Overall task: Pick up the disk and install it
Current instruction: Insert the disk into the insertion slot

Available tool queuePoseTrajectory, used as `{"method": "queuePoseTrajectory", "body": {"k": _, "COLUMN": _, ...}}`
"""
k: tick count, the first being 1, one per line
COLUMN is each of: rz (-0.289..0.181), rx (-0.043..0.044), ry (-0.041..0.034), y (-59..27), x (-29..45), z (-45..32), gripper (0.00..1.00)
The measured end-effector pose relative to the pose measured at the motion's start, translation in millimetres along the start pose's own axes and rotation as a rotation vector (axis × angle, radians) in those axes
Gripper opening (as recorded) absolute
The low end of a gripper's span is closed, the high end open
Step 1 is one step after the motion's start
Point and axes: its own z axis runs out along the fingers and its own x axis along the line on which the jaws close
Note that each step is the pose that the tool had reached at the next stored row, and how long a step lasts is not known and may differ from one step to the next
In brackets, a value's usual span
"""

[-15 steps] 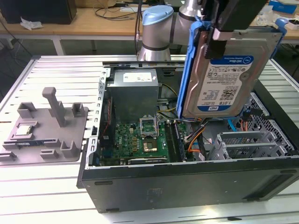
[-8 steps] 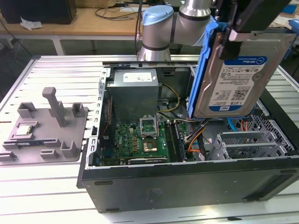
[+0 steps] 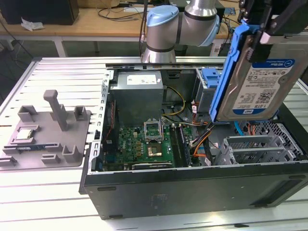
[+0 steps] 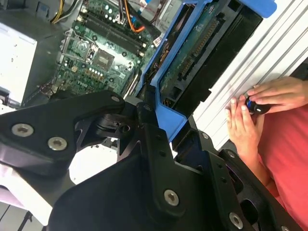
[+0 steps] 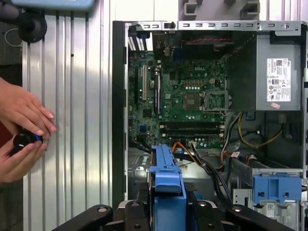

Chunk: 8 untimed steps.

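Gripper (image 4: 161,122) fingers clamped tight on blue-framed edge of disk (image 3: 260,86). Disk held aloft on edge, tilted, above drive cage (image 3: 260,149) at the exterior view's right end of open computer case (image 3: 192,190). Person's hands (image 5: 19,113) beside case, around small black object.
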Motion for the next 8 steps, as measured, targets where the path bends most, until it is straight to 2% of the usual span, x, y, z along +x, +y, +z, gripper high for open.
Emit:
{"method": "queuePoseTrajectory", "body": {"k": 4, "rz": -0.002, "rx": 0.0001, "ry": -0.0003, "y": -14.9, "x": -0.4, "z": 1.1, "gripper": 0.37}}
{"method": "queuePoseTrajectory", "body": {"k": 8, "rz": -0.003, "rx": 0.0002, "ry": -0.0003, "y": -33.9, "x": -0.6, "z": 2.7, "gripper": 0.37}}
